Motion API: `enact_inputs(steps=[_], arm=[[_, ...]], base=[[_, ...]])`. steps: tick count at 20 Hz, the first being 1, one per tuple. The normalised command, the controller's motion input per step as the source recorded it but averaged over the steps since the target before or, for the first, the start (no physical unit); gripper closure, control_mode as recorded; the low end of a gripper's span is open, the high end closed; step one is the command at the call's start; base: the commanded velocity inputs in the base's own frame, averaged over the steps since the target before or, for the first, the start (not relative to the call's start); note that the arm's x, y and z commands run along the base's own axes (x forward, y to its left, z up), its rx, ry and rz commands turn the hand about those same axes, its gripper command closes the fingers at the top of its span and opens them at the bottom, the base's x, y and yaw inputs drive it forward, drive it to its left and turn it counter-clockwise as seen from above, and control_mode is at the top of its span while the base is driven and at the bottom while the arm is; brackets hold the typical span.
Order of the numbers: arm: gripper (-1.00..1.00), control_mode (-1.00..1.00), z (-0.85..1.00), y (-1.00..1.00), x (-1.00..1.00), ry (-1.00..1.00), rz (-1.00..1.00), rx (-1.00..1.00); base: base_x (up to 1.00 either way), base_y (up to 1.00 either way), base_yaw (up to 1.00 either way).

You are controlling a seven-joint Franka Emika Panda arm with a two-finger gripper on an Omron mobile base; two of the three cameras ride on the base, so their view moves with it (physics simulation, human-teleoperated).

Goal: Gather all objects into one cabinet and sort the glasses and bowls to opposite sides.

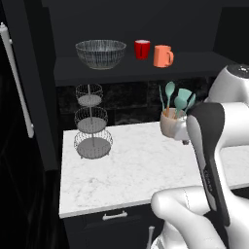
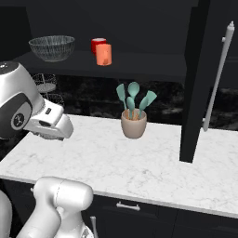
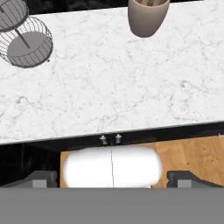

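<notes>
In the open black cabinet (image 1: 146, 71), three things stand on the dark shelf. The wide striped see-through bowl (image 1: 100, 53) is at the left, the red cup (image 1: 142, 49) is in the middle, and the orange mug (image 1: 163, 56) stands just right of the cup. The right base view shows the bowl (image 2: 52, 47), cup (image 2: 97, 43) and mug (image 2: 104, 54) on the same shelf (image 2: 144, 66). My gripper (image 3: 112, 179) hangs low over the counter's front edge, well below the shelf. It is open, with its fingertips (image 3: 41, 178) far apart and nothing between them.
On the white marble counter (image 1: 136, 170) stand a three-tier wire basket stand (image 1: 91, 121) and a beige utensil pot (image 1: 171, 121) with teal spoons. The cabinet doors with pale bar handles (image 1: 17, 82) (image 2: 218, 76) hang open on both sides. Black drawers (image 3: 110, 139) run below the counter.
</notes>
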Motion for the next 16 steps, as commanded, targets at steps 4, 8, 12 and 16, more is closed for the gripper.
enact_inputs(steps=[4, 8, 12, 16], arm=[[-1.0, 1.0, 0.0, 0.0, 0.0, 0.0, 0.0, 0.0], [-1.0, 1.0, 0.0, 0.0, 0.0, 0.0, 0.0, 0.0], [-1.0, 1.0, 0.0, 0.0, 0.0, 0.0, 0.0, 0.0], [-1.0, 1.0, 0.0, 0.0, 0.0, 0.0, 0.0, 0.0]], base=[[-0.71, 0.0, 0.0], [-1.0, -0.04, 0.0], [-0.98, 0.0, 0.0], [-0.84, 0.0, 0.0]])
